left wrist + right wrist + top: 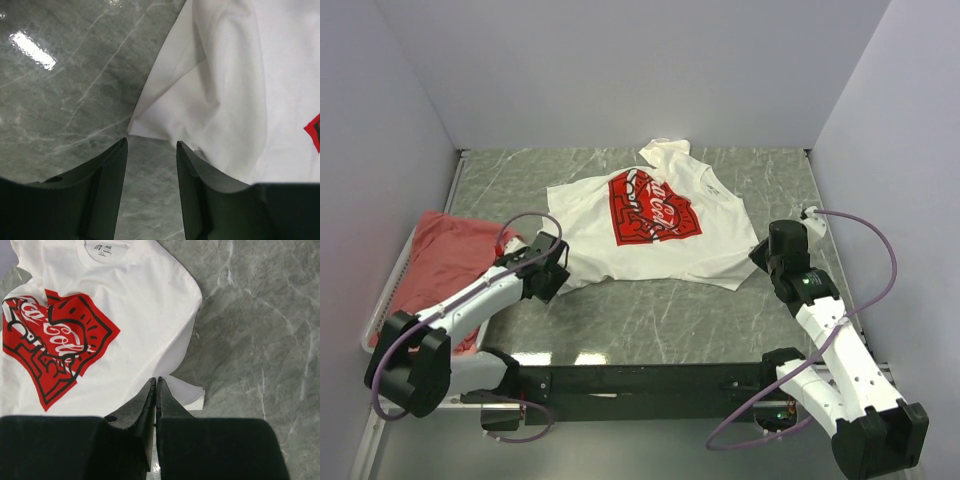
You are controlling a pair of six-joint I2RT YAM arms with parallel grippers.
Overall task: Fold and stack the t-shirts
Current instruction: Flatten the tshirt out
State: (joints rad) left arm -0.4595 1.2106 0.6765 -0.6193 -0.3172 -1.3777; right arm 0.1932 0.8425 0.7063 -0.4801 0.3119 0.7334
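White wire basket [380, 315] at left, salmon t-shirt [445, 262] heaped in it. Left gripper [150, 145]: jaws partway apart, holding nothing, tips just short of white t-shirt [655, 225] near-left corner. White t-shirt flat mid-table, red print up, collar far. Right gripper [156, 382] at shirt's near-right edge, jaws pressed together; cannot tell whether cloth pinched.

White red-printed t-shirt [655, 215] lies spread flat centrally; salmon t-shirt [445, 265] bunched at left.
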